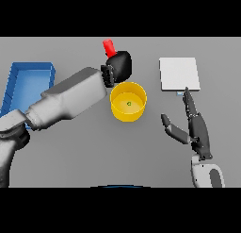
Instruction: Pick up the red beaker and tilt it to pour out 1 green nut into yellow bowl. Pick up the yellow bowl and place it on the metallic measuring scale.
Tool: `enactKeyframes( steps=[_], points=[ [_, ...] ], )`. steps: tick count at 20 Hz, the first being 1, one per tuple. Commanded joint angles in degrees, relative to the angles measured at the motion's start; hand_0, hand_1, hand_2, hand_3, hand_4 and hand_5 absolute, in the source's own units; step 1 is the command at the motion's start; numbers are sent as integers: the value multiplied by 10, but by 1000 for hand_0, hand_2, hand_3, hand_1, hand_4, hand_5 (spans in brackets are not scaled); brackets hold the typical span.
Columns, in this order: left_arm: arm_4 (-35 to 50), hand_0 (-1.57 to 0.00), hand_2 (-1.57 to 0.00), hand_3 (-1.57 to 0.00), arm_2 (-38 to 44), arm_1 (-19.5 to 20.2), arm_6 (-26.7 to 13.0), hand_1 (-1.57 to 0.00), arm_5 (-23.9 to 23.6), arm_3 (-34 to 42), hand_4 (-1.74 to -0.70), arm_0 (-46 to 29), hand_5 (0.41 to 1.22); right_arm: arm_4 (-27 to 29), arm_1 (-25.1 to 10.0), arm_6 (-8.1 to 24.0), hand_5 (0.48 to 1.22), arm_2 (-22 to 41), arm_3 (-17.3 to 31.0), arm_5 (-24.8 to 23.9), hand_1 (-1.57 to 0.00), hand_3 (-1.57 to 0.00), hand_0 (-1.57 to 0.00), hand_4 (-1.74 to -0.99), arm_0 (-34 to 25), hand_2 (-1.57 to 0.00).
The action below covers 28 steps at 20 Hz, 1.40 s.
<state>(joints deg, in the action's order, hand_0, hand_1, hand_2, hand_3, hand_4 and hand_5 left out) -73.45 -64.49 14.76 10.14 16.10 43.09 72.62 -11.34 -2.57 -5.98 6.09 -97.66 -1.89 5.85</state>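
A yellow bowl (128, 102) stands in the middle of the table with a small green nut (128, 104) lying inside it. Just behind the bowl, my left hand (119, 66) is shut on the red beaker (109, 47), whose upper part sticks out above the hand, tilted slightly. The rest of the beaker is hidden by the hand. The metallic measuring scale (179, 74) lies flat to the right of the bowl. My right hand (193, 123) rests open in front of the scale, fingers pointing toward its near edge.
A blue tray (28, 81) sits at the left side of the table, partly covered by my left forearm (70, 99), which reaches diagonally across toward the bowl.
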Motion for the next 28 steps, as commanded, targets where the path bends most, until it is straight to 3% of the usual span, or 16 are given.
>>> enactKeyframes(
  steps=[1, 3, 7, 11, 15, 18, 20, 24, 26, 28],
  points=[
    [-9, -1571, -1571, -1569, -9, -6, 0, -1571, 1, -1, -1733, 8, 1221, -2, 2, -2, 579, 0, 1, -3, 1, 1, 1, -1133, -4, 1],
    [-24, -1571, -1571, -1570, -23, -12, 10, -1571, -2, -2, -1733, 27, 1221, -2, 0, -10, 575, -1, 0, -3, 1, 1, 1, -1128, -1, 1],
    [-42, -1571, -1571, -1570, -26, -1, 50, -1571, -2, -26, -1729, 116, 1221, -6, 6, 3, 565, 5, -14, -7, 1, 1, 1, -1138, 2, 1],
    [-12, -1571, -1571, -1571, 39, 31, 49, -1571, -36, -89, -1720, 185, 1221, -15, 6, -6, 553, 9, -8, -10, 1, 1, 1, -1131, -2, 1],
    [66, -1571, -1571, -1571, 154, 61, -4, -1571, -16, -182, -1728, 237, 1221, 1, 5, -2, 563, 5, 1, 3, 1, 1, 1, -1104, -15, 1],
    [188, -1571, -1571, -1509, 297, 110, -55, -1571, 9, -247, -1735, 241, 1221, -2, 5, -10, 578, 10, 12, 5, 1, 1, 1, -1105, -23, 1],
    [270, -1571, -1571, -1520, 382, 146, -63, -1571, 6, -284, -1737, 224, 1221, 3, 4, -18, 582, 9, 14, 9, 1, 1, 1, -1116, -18, 1],
    [381, -1571, -1571, -1550, 485, 194, -89, -1571, -47, -322, -1739, 158, 1221, -8, -9, -7, 606, 9, 8, 7, 1, 1, 1, -1127, -23, 1],
    [415, -1571, -1571, -1558, 509, 198, -140, -1571, -83, -327, -1740, 113, 1221, -9, -11, -12, 621, 11, 12, 10, 1, 1, 1, -1132, -27, 1],
    [454, -1571, -1571, -1562, 536, 202, -160, -1571, -129, -320, -1740, 65, 1221, -7, -15, -18, 628, 10, 12, 14, 1, 1, 1, -1142, -18, 1]
  ],
)
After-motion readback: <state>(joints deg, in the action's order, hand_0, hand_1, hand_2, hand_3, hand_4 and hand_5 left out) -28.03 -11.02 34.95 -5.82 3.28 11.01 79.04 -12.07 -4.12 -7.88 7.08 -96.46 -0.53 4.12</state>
